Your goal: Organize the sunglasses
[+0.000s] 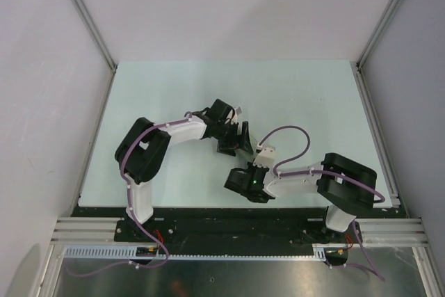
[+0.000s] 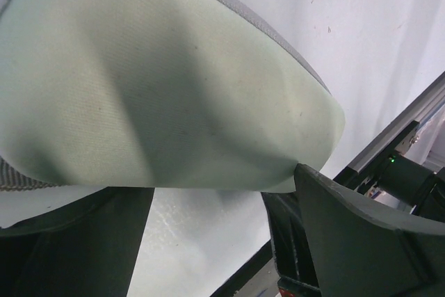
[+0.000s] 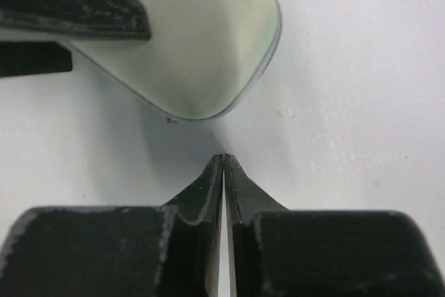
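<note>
The sunglasses are not in view in any frame. An oblong beige case (image 2: 160,81) with a grey zip edge fills the left wrist view. My left gripper (image 2: 208,186) is shut on it, one dark finger on each side. In the top view the left gripper (image 1: 236,137) is over the middle of the table and hides the case. In the right wrist view the rounded end of the case (image 3: 195,39) lies just beyond my right gripper (image 3: 224,158), which is shut and empty with its tips at the table, a little short of the case. The right gripper (image 1: 252,155) sits close beside the left one.
The pale green table (image 1: 174,88) is fenced by metal rails at left (image 1: 87,22) and right (image 1: 379,123), with white walls around. A dark rail and the table's near edge (image 2: 389,137) show in the left wrist view. The light-blue cloth is not visible.
</note>
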Motion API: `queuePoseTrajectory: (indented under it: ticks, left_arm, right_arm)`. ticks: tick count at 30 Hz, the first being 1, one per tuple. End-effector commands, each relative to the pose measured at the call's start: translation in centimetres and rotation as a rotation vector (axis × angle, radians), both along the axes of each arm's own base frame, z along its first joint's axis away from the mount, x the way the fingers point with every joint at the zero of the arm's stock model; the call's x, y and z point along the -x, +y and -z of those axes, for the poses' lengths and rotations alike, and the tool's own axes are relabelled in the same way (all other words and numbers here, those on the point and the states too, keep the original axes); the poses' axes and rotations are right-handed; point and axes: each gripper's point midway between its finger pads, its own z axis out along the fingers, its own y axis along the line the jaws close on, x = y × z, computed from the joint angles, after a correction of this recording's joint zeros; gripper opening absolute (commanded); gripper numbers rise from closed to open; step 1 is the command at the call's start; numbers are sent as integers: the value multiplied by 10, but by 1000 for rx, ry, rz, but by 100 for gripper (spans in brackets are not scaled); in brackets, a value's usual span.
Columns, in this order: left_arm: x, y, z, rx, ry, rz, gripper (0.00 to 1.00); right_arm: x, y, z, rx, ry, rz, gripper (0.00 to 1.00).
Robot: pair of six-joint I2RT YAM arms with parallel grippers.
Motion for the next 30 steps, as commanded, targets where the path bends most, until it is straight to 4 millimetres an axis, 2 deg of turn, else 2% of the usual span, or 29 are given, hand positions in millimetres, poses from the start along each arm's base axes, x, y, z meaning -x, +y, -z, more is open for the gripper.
queuePoseTrajectory:
  ticks: [1,3,5,8,13,18,23,30]
  left_arm:
    - [1,13,26,-112,-2,1,89]
    - [2,14,26,-115,0,7,89]
    - [3,15,28,-120,2,9,89]
    - [4,17,30,-128,7,12,89]
    - [3,16,30,-128,11,15,89]
    - [3,15,32,-130,16,16,89]
    - [5,16,34,-133,26,18,89]
    - [5,15,34,-131,28,18,89]
  right_arm:
    - [-1,21,-11,-19,-52,-83,28]
    - [-1,22,-6,-4,-44,-69,50]
    - [-3,26,-7,-6,-44,-56,55]
    - [-7,30,-6,-19,-40,-36,57]
    - [-22,22,-3,-20,-40,43,49]
    - [-32,23,-3,-26,-49,96,43]
    - [-32,10,0,5,-40,150,36]
    - [-34,2,-3,30,-48,168,23]
